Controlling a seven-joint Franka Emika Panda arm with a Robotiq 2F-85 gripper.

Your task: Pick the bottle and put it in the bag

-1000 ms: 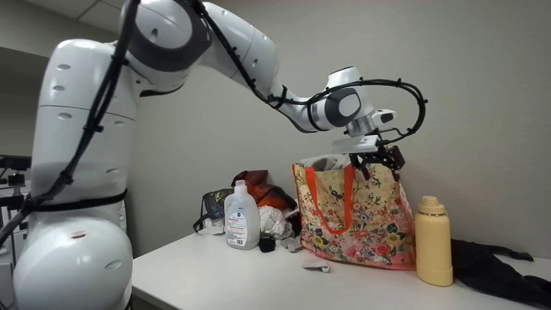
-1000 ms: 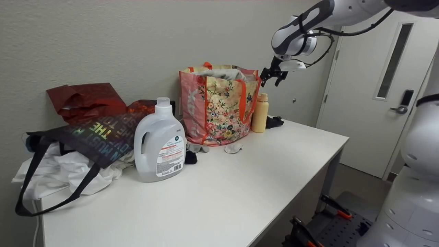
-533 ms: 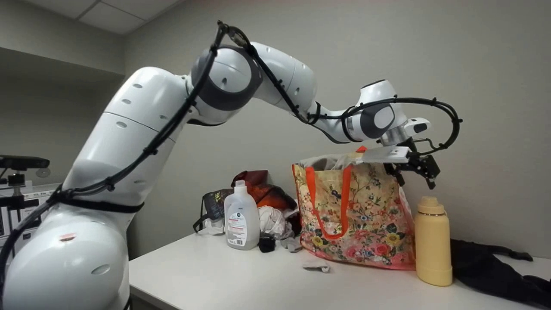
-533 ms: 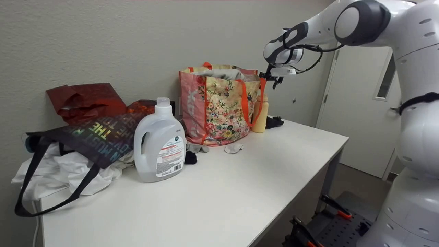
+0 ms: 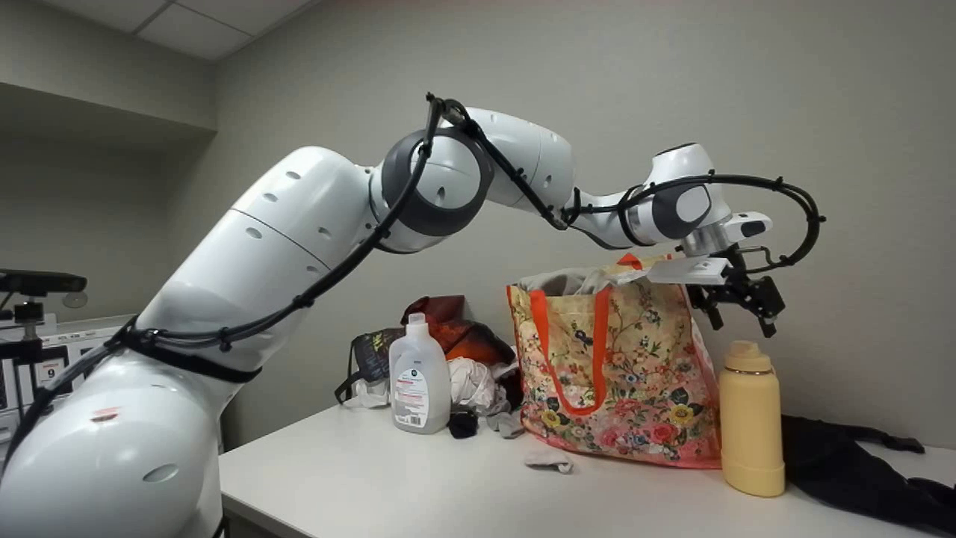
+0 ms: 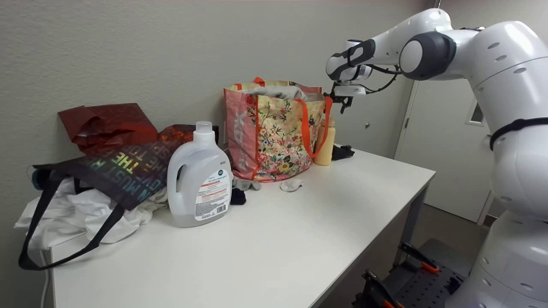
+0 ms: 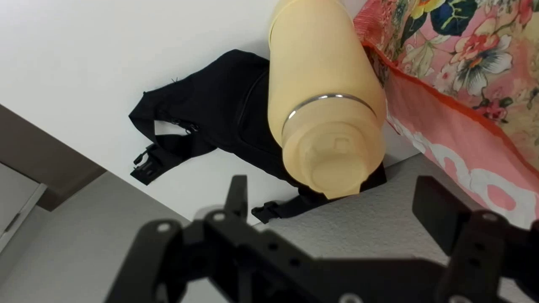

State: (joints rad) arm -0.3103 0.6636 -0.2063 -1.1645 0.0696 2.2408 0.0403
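The tall pale yellow-tan bottle (image 5: 750, 426) stands upright on the table just beside the floral bag (image 5: 650, 366). In another exterior view the bottle (image 6: 327, 149) is partly behind the orange handle of the bag (image 6: 278, 137). My gripper (image 5: 742, 326) is open and empty, a little above the bottle's cap, close to the bag's top corner. In the wrist view the bottle (image 7: 324, 71) points its cap toward the gap between the fingers of the gripper (image 7: 332, 188), apart from both. The bag (image 7: 459, 71) is at the upper right there. Grey cloth fills the bag's top.
A black strapped pouch (image 7: 227, 101) lies behind the bottle by the wall. A white labelled detergent bottle (image 6: 201, 179), a dark printed bag (image 6: 124, 167) and white cloth (image 6: 94, 205) are at the table's other end. A small pale cloth (image 6: 292, 185) lies before the bag.
The arm has reached farther out and lowered, taking the open gripper from in front of the bag's upper corner to above the bottle. The bag's front handle loop has shifted slightly. The bottle has not moved.
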